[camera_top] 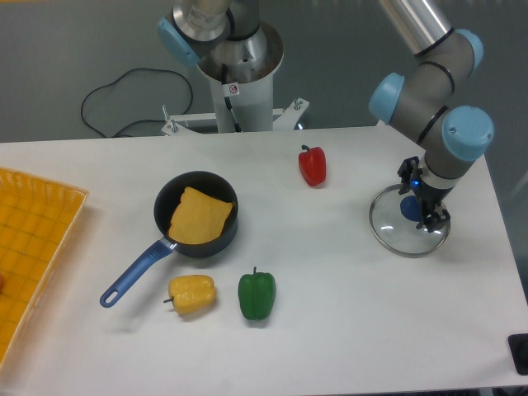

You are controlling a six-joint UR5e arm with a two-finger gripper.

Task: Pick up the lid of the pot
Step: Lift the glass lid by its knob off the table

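Observation:
The gripper hangs over the pot lid on the right side, pointing almost straight down. Its two fingers are spread wide, and nothing is held in them. Flat on the white table lies the round glass pot lid with a metal rim. The lid's blue knob shows between and just below the fingertips; one finger is on its upper left, the other on its right. Part of the lid's right side is hidden behind the gripper. How high the fingertips are above the knob, I cannot tell.
A black pan with a blue handle holds a brown-orange piece. Also on the table are a red pepper, a green pepper and a yellow pepper. An orange-yellow crate stands at the left edge.

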